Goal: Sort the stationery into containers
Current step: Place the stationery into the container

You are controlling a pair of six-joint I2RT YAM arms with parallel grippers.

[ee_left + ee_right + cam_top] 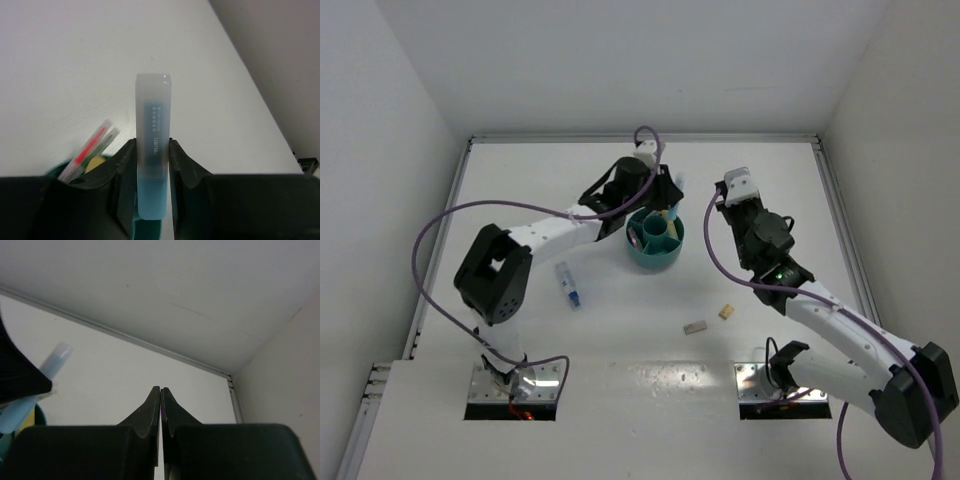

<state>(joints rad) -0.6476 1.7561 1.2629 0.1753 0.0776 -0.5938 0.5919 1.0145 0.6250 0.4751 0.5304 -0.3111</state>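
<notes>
Pink pen [91, 146] — blurred, end hidden.

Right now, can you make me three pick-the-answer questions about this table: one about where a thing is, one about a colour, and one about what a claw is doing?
1. Where is the tan block?
A. In the organiser
B. On the table, near the grey block
C. Stuck to the wall

2. What colour is the organiser?
A. Teal
B. Red
C. Black

3. What is the left gripper doing?
A. Standing wide open, empty
B. Gripping a pale blue marker
C. Gripping the grey block

Answers:
1 B, it lies on the bare table close to the grey block.
2 A, its wall shows teal from above.
3 B, the marker sits clamped between its jaws.
</notes>
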